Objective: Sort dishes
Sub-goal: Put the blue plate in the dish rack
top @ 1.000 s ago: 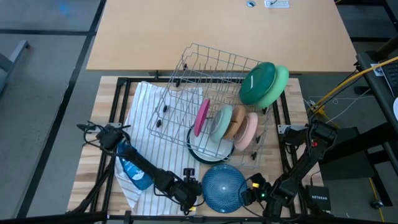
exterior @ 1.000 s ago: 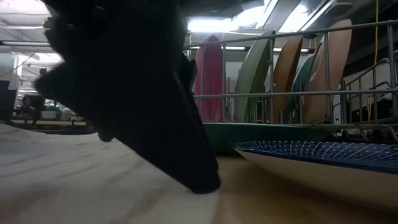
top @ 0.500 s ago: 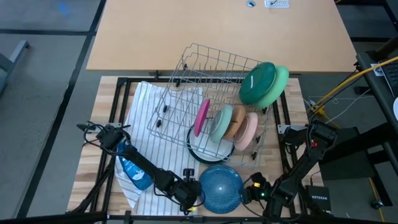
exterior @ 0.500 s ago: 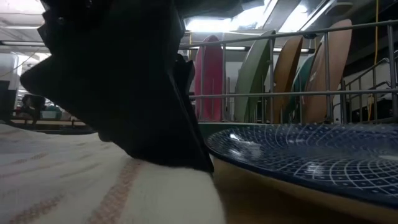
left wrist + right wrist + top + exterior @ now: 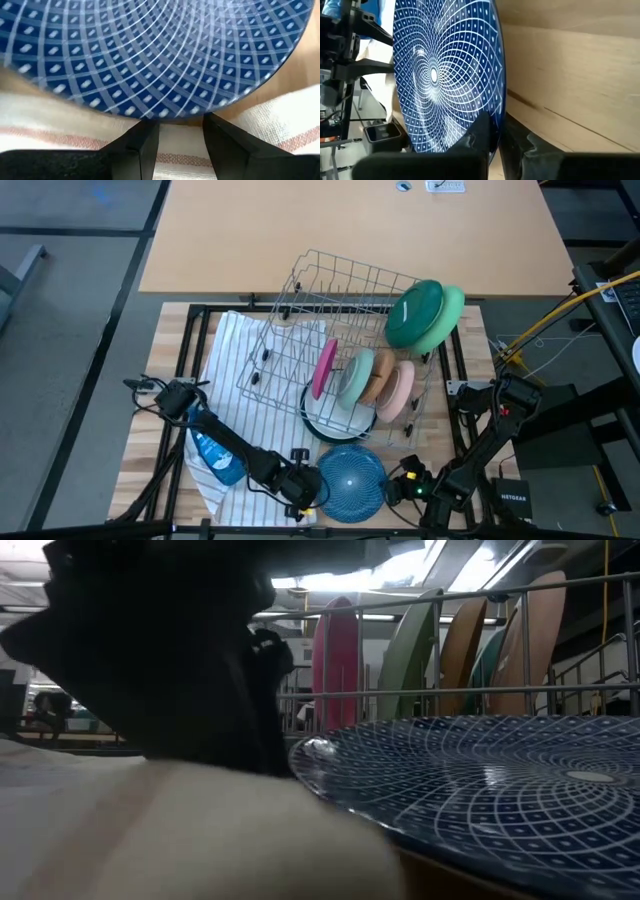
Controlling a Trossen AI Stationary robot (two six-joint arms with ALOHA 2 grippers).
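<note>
Pinched at its rim by the right claw (image 5: 495,142) and tipped up off the bench's near edge, blue plate (image 5: 352,482), ready for racking, left claw (image 5: 180,140) apart just beside.

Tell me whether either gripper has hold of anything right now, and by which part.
The right gripper is shut on the rim of the blue patterned plate, at its right edge. The left gripper is open at the opposite edge, holding nothing.
</note>
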